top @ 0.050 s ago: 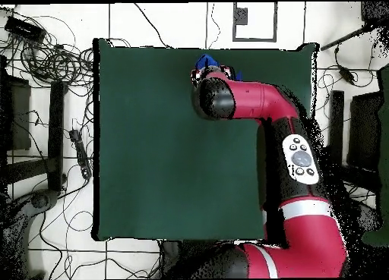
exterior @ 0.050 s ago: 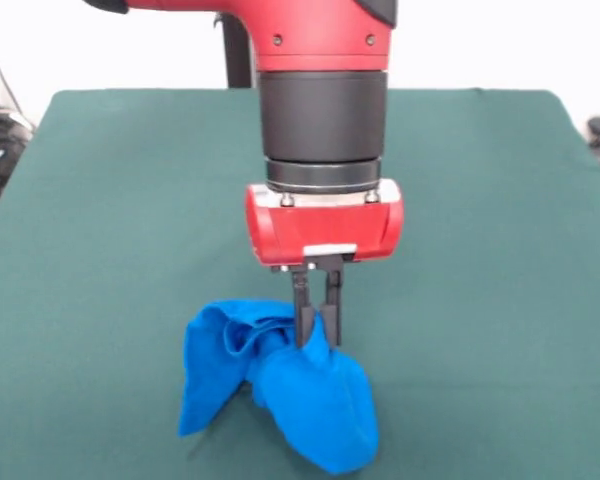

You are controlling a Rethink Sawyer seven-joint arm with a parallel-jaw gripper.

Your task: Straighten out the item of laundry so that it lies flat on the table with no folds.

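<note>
1. Landmark: the large rectangular table [exterior @ 0.050 s ago: 130,200] covered in dark green felt-like cloth.
2. The small bright blue fabric laundry item [exterior @ 0.050 s ago: 290,385] is located on the table near the camera-side edge in the front view, approx. centred w.r.t. the table's width.
3. The item is bunched, w/ several folds; no print is visible.
4. The black two-finger gripper [exterior @ 0.050 s ago: 318,325], on a red housing, is seen clamped on a raised fold at the top of the item.
5. Overhead view: only a small blue patch [top @ 0.050 s ago: 205,62] is shown beside the red and black arm [top @ 0.050 s ago: 251,99], near the table's top edge.
</note>
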